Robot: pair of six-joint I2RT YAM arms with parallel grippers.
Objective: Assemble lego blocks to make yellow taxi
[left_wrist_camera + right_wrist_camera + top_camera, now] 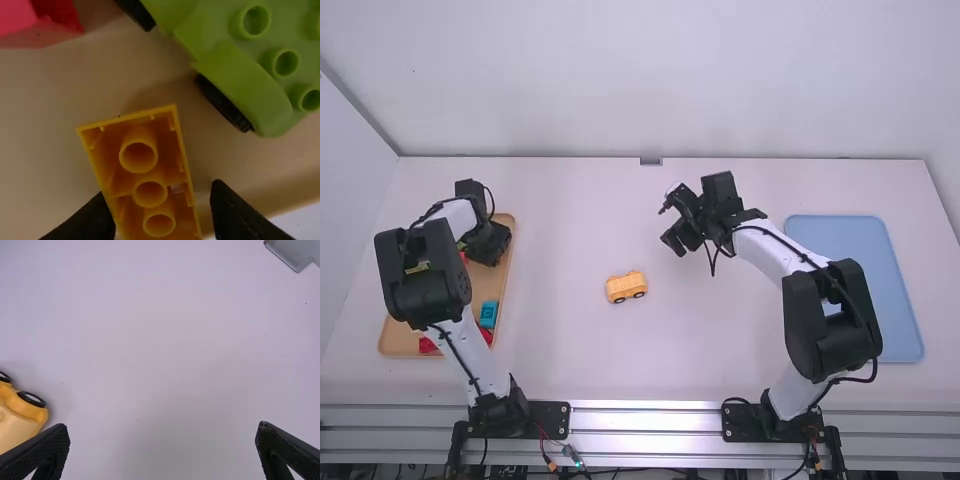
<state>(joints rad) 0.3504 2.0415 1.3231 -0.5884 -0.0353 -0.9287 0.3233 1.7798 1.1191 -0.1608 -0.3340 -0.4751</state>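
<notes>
Smooth yellow plastic block (144,175), smooth green plastic block (237,75), matt table (580,220), metal rails (650,420)

orange-yel block (182,212), green wheeled base (240,75), lt blue tray (905,310), yel-orange car (626,286), blk wheels (31,399)

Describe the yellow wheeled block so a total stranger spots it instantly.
On the white table, look between the orange-brown tray and the blue tray. Slightly left of the middle, by itself, stands the yellow wheeled block. In the orange-brown tray, the green wheeled base has the wrong colour, and the yellow brick shows no wheels.
</notes>
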